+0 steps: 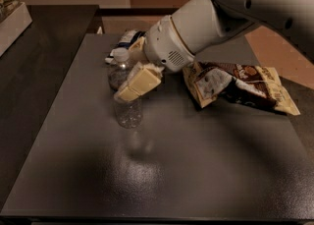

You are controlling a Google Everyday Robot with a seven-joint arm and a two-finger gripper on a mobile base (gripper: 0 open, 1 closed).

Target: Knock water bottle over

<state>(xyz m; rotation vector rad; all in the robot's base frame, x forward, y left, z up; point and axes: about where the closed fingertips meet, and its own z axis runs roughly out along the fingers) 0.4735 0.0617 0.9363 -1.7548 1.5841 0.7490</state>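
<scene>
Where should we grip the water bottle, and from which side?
Grip the water bottle on its ribbed body at mid-height, horizontally, from image right, where the gripper sits by its middle. It stands upright and round; the white cap is small, and a snack bag lies close behind.

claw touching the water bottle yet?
Cannot tell. In the camera view the claw overlaps the middle of the water bottle, hiding any contact or gap. The bottle stands upright.
</scene>
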